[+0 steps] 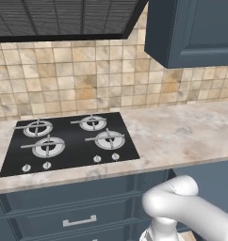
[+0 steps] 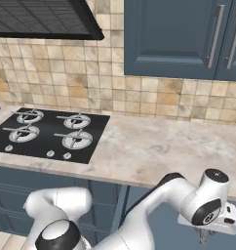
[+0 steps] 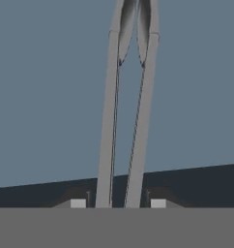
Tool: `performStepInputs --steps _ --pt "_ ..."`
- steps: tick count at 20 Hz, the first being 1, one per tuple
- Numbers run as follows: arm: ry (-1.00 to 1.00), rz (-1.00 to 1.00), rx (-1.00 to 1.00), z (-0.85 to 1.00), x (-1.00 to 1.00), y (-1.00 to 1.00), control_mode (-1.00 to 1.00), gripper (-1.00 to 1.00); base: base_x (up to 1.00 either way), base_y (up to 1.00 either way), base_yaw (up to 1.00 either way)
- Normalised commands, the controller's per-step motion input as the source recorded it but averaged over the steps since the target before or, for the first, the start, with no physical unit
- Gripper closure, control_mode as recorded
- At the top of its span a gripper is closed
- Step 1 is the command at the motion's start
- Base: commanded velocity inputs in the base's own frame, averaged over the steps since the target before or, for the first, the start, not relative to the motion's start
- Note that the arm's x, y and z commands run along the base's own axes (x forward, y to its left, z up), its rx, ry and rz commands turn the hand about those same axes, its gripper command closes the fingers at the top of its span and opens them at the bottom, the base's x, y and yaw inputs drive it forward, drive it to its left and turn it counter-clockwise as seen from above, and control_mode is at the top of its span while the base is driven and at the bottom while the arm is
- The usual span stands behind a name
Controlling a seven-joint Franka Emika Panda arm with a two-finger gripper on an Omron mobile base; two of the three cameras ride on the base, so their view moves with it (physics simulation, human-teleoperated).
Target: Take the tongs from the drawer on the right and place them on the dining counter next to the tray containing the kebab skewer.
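Tongs [image 3: 126, 121] clamped between tool [image 3: 118, 203] fingertips, jaws narrow around both arms, hanging over grey-blue surface. Arm low beside stone counter [image 2: 154, 151] with hob [image 1: 71, 141]. Pickup looks done; carry to dining counter and placing by tray remain.

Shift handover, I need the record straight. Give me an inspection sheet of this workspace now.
Surface: beige stone worktop with a black hob set into it.
Job's things: tongs run straight out between the claw's tips over a flat blue-grey surface; drawer and dining counter cannot be identified.
Clutter: nothing seen.
Grippers: claw low at the right of the cabinets, tips either side of the tongs' arms, closed on them.
Cables: nothing seen.
Surroundings: tiled backsplash, range hood, navy wall cabinets, lower drawer with bar handle.
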Motion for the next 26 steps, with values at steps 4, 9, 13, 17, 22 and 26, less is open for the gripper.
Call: performStepInputs --steps 4,9,13,17,22,26 --pt "0.00 0.00 -0.01 0.56 -0.25 0.06 -1.00 1.00 0.00 0.00 0.00" --pt "0.00 0.00 -0.01 0.52 -0.07 0.06 -1.00 1.00 0.00 0.00 0.00" --pt "0.00 0.00 -0.01 0.51 -0.14 0.04 -1.00 1.00 0.00 0.00 0.00" --pt "0.00 0.00 0.00 0.53 -0.01 0.09 -1.00 1.00 0.00 0.00 0.00" --pt "-0.09 0.00 0.00 0.38 0.11 0.20 -1.00 1.00 0.00 0.00 0.00" --pt "-0.22 0.02 0.00 0.19 0.45 0.39 -1.00 1.00 0.00 0.00 0.00"
